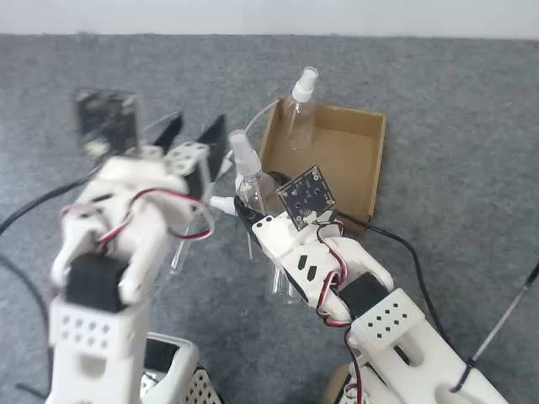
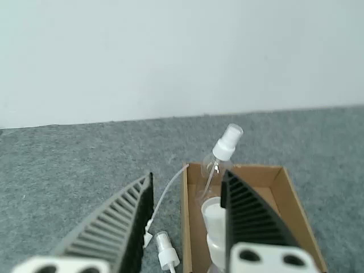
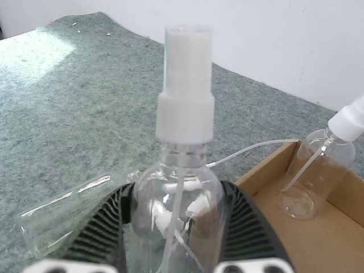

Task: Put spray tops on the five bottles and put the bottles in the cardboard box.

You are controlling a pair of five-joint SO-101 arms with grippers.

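Observation:
My right gripper (image 3: 177, 196) is shut on a clear bottle (image 3: 176, 210) held upright, with a white spray top (image 3: 185, 96) on its neck. In the high view this bottle (image 1: 248, 178) stands just left of the cardboard box (image 1: 366, 168). A second capped bottle (image 1: 299, 109) stands in the box's far left corner, also seen as the boxed bottle (image 3: 318, 165). My left gripper (image 1: 192, 139) hangs open left of the box, nothing between its fingers. Below the left gripper (image 2: 187, 176), a loose spray top (image 2: 166, 257) with its tube lies on the carpet.
A bare clear bottle (image 3: 62, 219) lies on its side on the grey carpet beside the held one. More clear bottles (image 1: 282, 282) lie under the right arm. A white perforated part of my own arm sits at the near edge. Black cables (image 1: 413, 252) trail right of the box.

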